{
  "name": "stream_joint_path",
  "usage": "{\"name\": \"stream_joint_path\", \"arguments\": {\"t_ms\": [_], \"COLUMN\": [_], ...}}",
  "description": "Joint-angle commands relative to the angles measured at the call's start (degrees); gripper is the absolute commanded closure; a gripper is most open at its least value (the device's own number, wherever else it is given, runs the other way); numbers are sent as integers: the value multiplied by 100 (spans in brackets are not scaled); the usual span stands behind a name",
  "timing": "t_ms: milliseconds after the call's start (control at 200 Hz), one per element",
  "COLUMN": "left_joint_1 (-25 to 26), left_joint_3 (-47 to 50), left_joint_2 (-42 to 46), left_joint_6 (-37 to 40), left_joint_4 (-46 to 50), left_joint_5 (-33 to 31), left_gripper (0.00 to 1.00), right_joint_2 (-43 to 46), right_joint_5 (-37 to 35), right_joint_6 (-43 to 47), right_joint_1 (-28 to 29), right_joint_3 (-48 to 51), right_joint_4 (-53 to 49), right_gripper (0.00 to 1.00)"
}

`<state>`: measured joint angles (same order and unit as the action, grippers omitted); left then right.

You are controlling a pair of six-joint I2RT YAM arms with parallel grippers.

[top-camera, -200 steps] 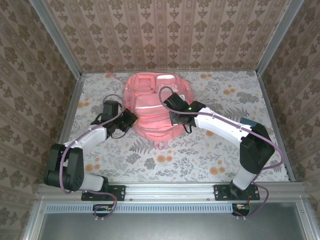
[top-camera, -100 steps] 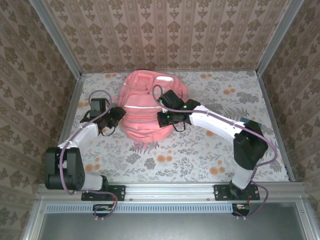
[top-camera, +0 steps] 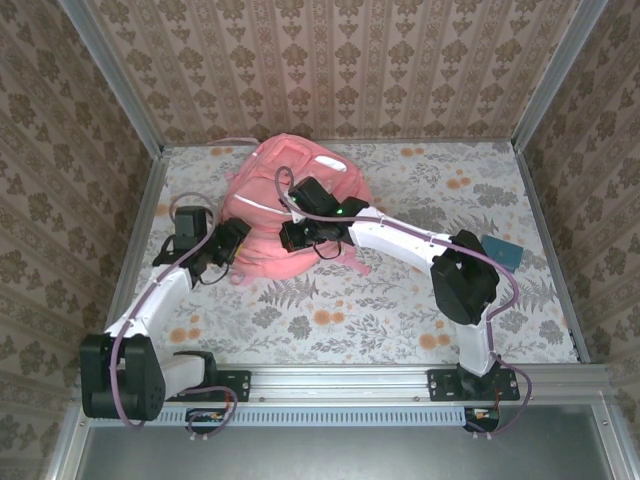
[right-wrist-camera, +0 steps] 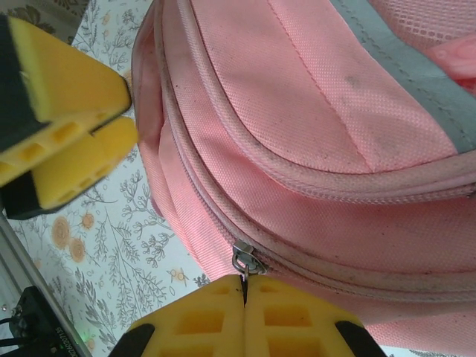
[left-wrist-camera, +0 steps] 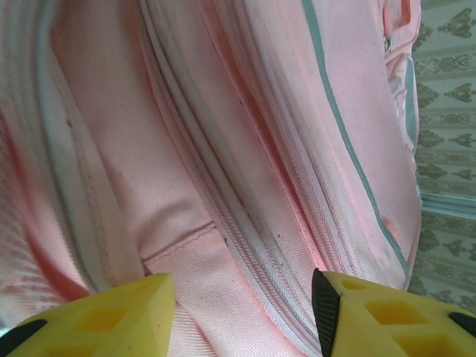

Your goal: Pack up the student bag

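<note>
The right gripper (right-wrist-camera: 244,296) is clenched on a zipper pull (right-wrist-camera: 241,259) of the pink student bag (top-camera: 262,195). The left gripper (left-wrist-camera: 242,301) is released, its pads apart and close to the bag's fabric.

A desk (top-camera: 430,190) covered in white cloth printed with grey ferns and orange flowers. Near its right edge lies a flat dark-blue booklet (top-camera: 503,251). Brown damask wallpaper (top-camera: 330,60) lines the three walls, with aluminium posts (top-camera: 112,78) at the back corners. A metal rail (top-camera: 340,383) runs along the near edge
</note>
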<state>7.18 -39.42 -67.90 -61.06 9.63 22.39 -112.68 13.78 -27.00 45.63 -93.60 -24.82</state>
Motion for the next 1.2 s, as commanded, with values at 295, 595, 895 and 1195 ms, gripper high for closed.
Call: {"name": "stream_joint_path", "arguments": {"t_ms": [295, 595, 895, 1195], "left_joint_1": [167, 166, 161, 139], "left_joint_3": [-57, 107, 172, 223], "left_joint_2": [-688, -626, -541, -257], "left_joint_6": [-385, -154, 64, 206], "left_joint_4": [-883, -620, -452, -290], "left_joint_5": [306, -430, -496, -420], "left_gripper": [62, 99, 100, 100], "right_joint_2": [75, 512, 612, -61], "right_joint_5": [337, -2380, -3854, -3585], "right_joint_6": [80, 196, 345, 400], "right_joint_1": [76, 215, -184, -925], "right_joint_3": [-13, 407, 852, 119], "right_joint_4": [279, -456, -792, -937], "right_gripper": [100, 100, 100, 100]}}
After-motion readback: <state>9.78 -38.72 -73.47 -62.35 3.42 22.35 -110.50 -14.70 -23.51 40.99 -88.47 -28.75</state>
